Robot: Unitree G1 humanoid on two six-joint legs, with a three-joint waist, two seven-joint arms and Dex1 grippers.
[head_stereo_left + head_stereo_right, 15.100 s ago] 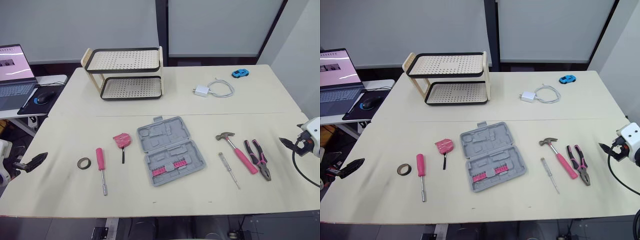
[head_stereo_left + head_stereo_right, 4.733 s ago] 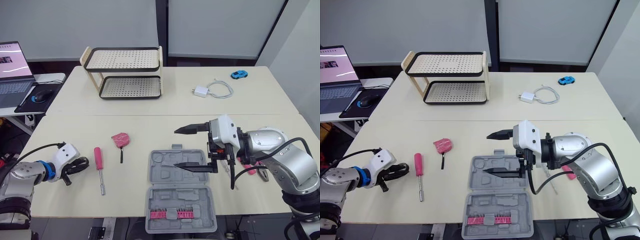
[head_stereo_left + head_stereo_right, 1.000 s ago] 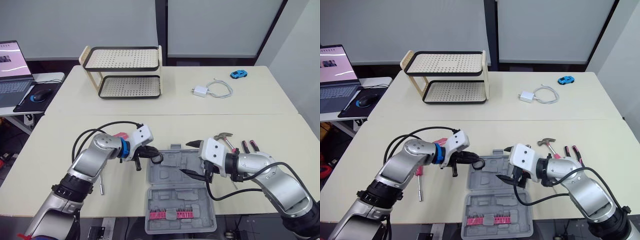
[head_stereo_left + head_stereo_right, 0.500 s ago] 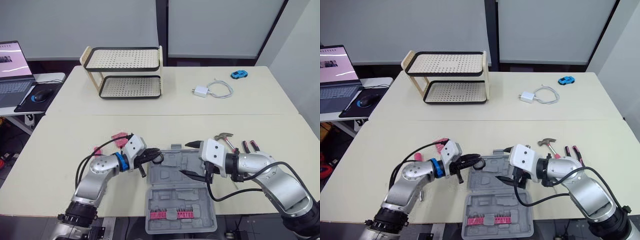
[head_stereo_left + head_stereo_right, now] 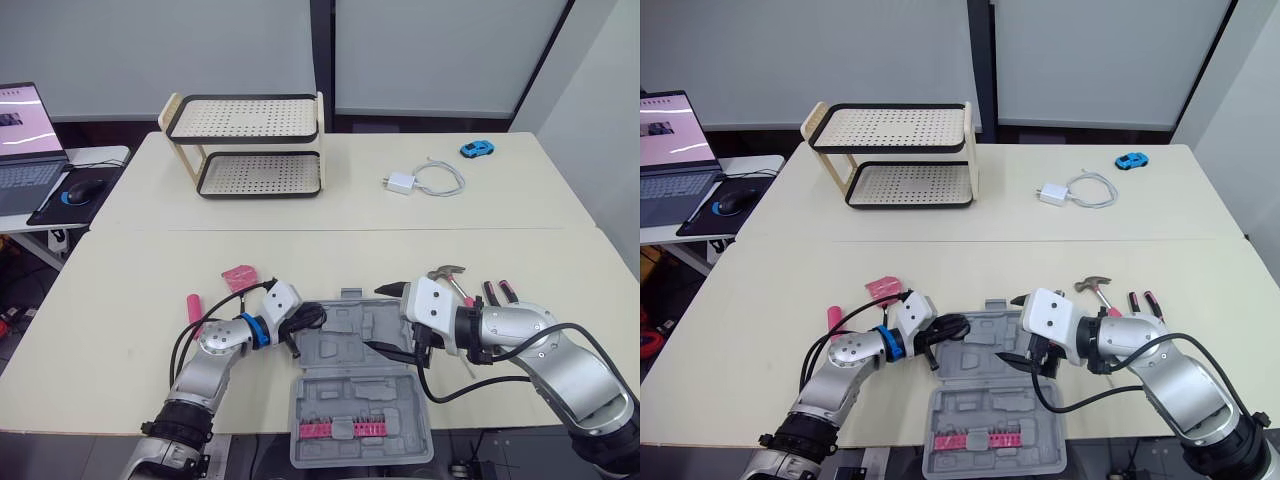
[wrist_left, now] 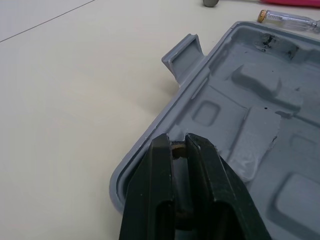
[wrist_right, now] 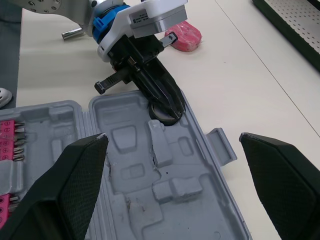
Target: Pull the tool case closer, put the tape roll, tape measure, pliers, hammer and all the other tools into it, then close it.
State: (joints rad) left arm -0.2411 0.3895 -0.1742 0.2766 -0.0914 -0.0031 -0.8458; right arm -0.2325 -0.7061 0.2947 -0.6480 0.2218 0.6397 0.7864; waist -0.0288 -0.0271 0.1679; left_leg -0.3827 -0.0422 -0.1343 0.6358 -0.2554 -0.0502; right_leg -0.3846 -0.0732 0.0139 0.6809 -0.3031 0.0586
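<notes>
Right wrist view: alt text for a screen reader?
The left gripper holds the tape roll at a corner of the open grey tool case. The right gripper is open wide; a pink tape measure lies beyond.

Cream table [image 5: 130,260], open grey tool case [image 5: 345,395], rack [image 5: 245,145], charger [image 5: 400,182], toy car [image 5: 476,149], hammer [image 5: 447,272], pliers [image 5: 497,292], tape measure [image 5: 238,277], screwdriver [image 5: 194,308]

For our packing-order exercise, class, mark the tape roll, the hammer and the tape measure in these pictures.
tape roll [image 7: 161,119], right wrist view, on its exposed rim.
hammer [image 5: 447,272], left eye view, on its metal head.
tape measure [image 5: 238,277], left eye view, on its pink casing.
</notes>
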